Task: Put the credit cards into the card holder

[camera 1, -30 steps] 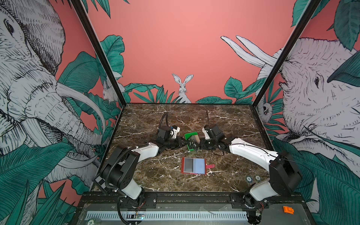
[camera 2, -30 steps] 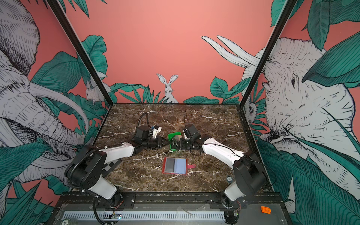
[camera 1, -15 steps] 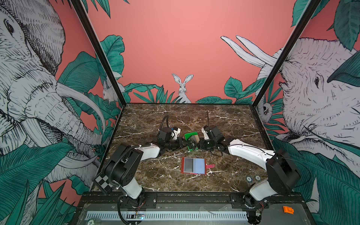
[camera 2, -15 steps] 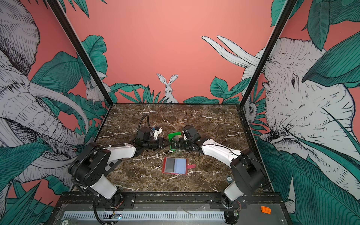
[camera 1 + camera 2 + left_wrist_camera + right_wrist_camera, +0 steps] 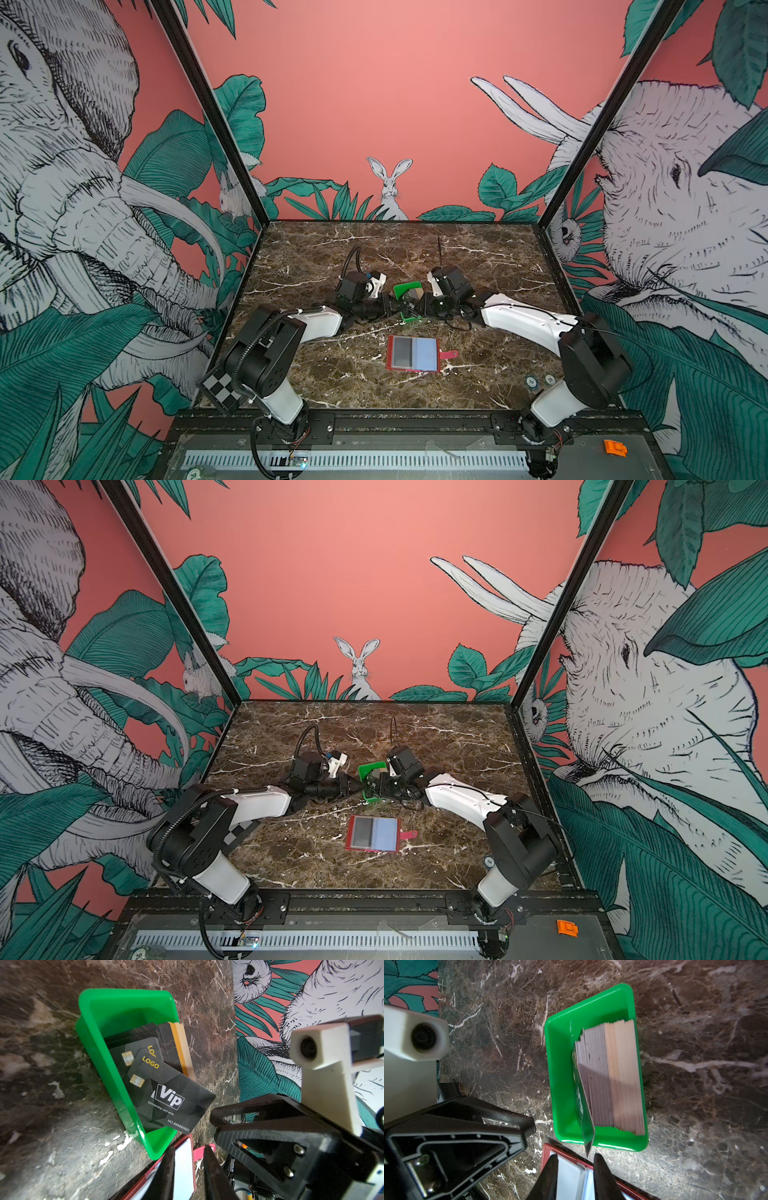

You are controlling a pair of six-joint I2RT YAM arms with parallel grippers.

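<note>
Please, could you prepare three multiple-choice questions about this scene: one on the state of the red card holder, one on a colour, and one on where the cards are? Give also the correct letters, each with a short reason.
1. The card holder is:
A. folded shut
B. standing on its edge
C. lying open and flat

2. Inside, it is coloured:
A. grey and pale blue
B. yellow and green
C. all black

3. The credit cards are:
A. spread on the bare marble
B. stacked in the green tray
C. already inside the card holder

Answers:
1 C: both top views show it spread open, inside facing up.
2 A: a grey half lies beside a pale blue half.
3 B: both wrist views show the stack in the tray.
</note>
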